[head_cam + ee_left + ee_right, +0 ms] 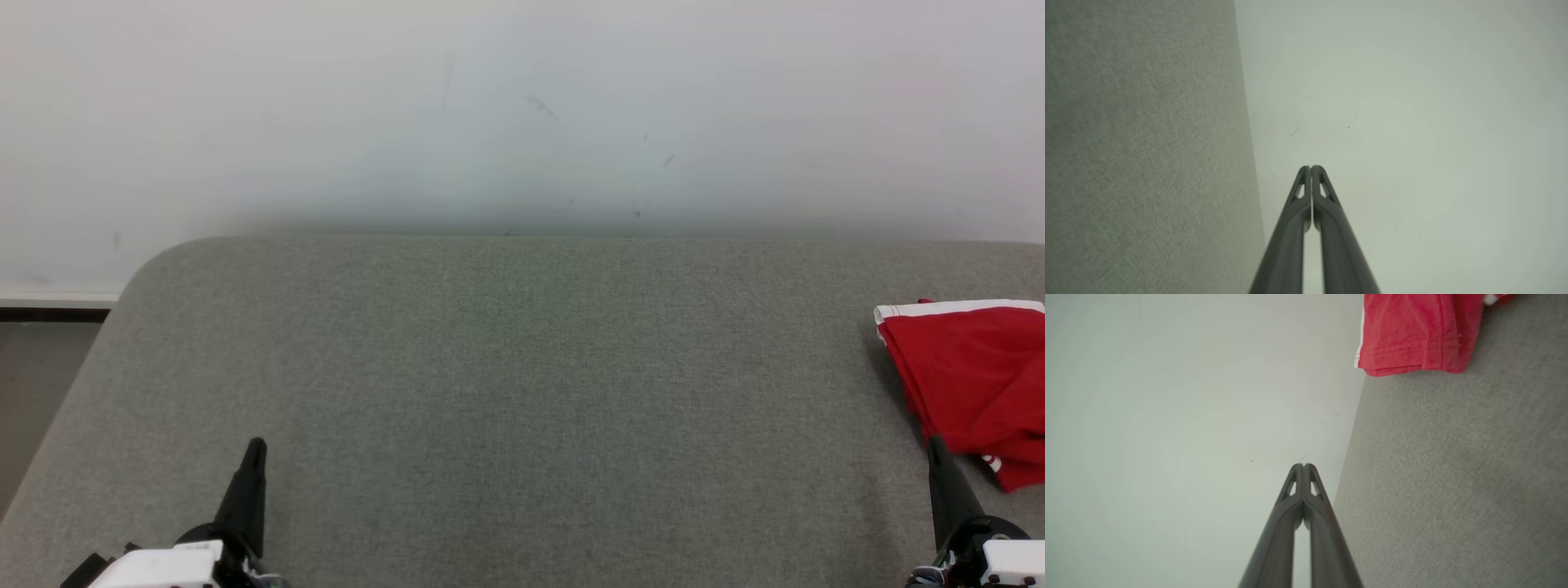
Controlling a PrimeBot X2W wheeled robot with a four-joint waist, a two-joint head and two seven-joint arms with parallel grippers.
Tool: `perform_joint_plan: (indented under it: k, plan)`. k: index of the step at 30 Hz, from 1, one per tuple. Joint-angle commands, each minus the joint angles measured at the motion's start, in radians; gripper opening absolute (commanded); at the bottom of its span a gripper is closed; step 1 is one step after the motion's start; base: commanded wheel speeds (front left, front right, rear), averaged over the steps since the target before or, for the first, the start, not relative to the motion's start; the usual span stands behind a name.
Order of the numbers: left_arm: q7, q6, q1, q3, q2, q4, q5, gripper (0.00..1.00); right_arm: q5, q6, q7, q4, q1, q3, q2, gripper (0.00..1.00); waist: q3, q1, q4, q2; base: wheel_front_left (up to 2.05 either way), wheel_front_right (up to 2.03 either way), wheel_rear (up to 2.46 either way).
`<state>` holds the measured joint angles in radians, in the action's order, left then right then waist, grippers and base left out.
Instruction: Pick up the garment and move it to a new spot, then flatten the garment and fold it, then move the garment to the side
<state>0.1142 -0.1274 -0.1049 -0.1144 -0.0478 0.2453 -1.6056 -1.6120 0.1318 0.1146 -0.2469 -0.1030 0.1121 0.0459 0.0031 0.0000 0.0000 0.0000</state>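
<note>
A red garment (976,384) with white trim lies folded at the right edge of the grey fabric surface (522,392), partly cut off by the picture's edge. It also lies at the top of the right wrist view as the garment (1412,330). My right gripper (936,445) is shut and empty, its tip just left of the garment's near corner. My left gripper (256,446) is shut and empty at the lower left, far from the garment. In the wrist views the left gripper (1310,167) and the right gripper (1303,465) have their fingertips pressed together.
A pale wall (522,114) rises behind the grey surface. The surface's far left corner is rounded, and a strip of floor (33,367) lies beyond its left edge. The wide middle of the surface is bare fabric.
</note>
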Motion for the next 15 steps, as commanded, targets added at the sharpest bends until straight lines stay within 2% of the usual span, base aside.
perform_joint_plan:
  k: [1,15]
  plan:
    - [0.004,-0.006,-0.01,-0.003,-0.005,0.0,-0.012,0.0,-0.002,-0.002,0.003,0.004,-0.013,0.004,0.008,0.0,0.0,0.0,0.0,0.0,0.0,0.0,0.0]
    - [0.004,-0.006,-0.01,-0.003,-0.005,0.0,-0.012,0.0,-0.002,-0.002,0.002,0.004,-0.013,0.004,0.008,0.0,0.0,0.0,0.0,0.0,0.0,0.0,0.0]
